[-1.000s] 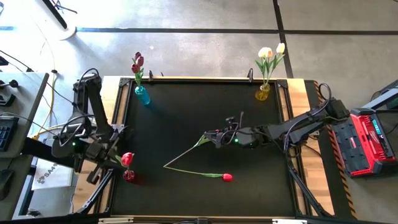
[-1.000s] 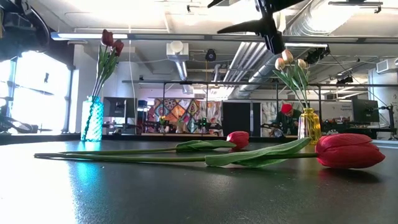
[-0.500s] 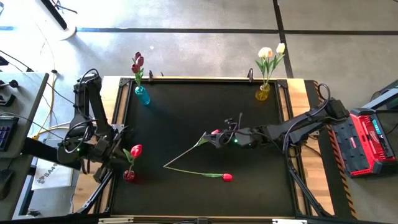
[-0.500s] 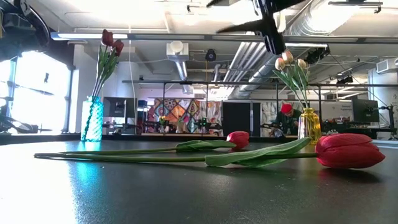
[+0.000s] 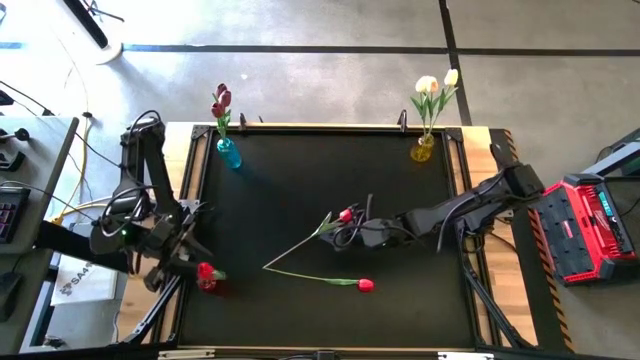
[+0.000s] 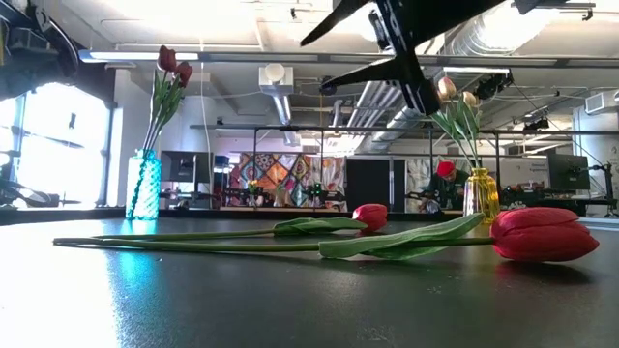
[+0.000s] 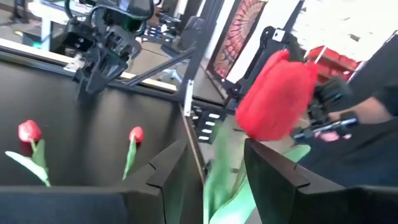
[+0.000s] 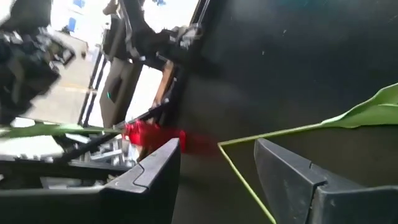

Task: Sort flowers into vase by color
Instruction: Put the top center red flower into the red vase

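Black table top (image 5: 300, 180) with three vases at its edges: blue vase (image 5: 229, 153) at far left corner holding dark pink tulips (image 5: 220, 100); yellow vase (image 5: 422, 149) at far right corner holding cream-white tulips (image 5: 436, 85); red vase (image 5: 208, 283) at left edge toward near corner. Left gripper (image 5: 190, 262) poised at left edge just beside red vase, fingers (image 7: 283, 180) parted on either side of a green stem, not pressing it in the left wrist view; red tulip (image 7: 277, 93) upright between them, head at vase mouth in high view (image 5: 205, 270). Whether stem sits fully inside the vase: cannot tell. Right gripper (image 5: 347, 233) low over table centre, jaws spread wide, nothing between them; right wrist view looking across the dark surface past a thin stem and a leaf tip toward the red vase (image 8: 144, 135). Two loose red tulips flat on table: one (image 5: 364, 285) toward near edge with its stem running leftward, the other (image 5: 345, 213) just beside right gripper, stem trailing toward the first's stem end. In low view both lying heads rightward, nearer head large (image 6: 542, 235), farther one small (image 6: 369, 215).
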`<state>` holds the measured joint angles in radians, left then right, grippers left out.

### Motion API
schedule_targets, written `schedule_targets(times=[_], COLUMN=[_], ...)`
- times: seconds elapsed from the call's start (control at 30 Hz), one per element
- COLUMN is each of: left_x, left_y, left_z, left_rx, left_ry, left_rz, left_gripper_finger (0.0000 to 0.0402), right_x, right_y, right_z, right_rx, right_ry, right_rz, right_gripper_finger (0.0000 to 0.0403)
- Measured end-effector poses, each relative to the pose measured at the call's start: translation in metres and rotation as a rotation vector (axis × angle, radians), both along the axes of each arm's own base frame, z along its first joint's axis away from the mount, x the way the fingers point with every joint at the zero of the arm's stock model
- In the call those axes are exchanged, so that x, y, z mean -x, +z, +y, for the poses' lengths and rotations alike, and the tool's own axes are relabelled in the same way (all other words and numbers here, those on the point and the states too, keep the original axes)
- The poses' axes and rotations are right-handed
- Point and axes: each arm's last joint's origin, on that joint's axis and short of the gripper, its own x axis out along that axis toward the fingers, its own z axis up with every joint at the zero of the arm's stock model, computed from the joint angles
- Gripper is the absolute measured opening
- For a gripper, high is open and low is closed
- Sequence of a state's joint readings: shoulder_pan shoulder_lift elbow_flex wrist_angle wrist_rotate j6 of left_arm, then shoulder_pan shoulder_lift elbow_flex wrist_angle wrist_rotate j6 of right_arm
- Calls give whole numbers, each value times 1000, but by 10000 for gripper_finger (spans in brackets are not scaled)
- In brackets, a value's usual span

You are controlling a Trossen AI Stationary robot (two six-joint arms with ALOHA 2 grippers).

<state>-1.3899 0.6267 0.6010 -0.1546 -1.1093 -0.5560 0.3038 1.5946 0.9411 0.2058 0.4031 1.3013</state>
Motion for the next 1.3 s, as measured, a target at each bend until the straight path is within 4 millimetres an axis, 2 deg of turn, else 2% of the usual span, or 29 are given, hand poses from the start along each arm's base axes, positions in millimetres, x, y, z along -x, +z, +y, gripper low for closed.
schedule_targets(times=[0.17,0.37,0.6,0.8,1.0,1.3], left_x=[1,4,7,7,6,6], left_y=[8,27,49,37,21,17], left_z=[7,19,35,30,20,15], left_rx=[38,60,59,22,84,206], left_ry=[-10,-1,-9,-85,-141,-186], left_rz=[-29,-123,-258,-212,-84,-2], left_gripper_finger=[147,147,147,145,144,200], right_x=[-7,-10,-10,-10,-8,-8], right_y=[-11,-23,-46,-49,-51,-52], right_z=[3,3,-14,-20,-19,-18], right_rx=[-19,-91,-176,-183,-202,-217], right_ry=[50,5,-128,-116,-79,-16], right_rz=[42,74,225,256,301,332], right_gripper_finger=[194,194,194,194,194,194])
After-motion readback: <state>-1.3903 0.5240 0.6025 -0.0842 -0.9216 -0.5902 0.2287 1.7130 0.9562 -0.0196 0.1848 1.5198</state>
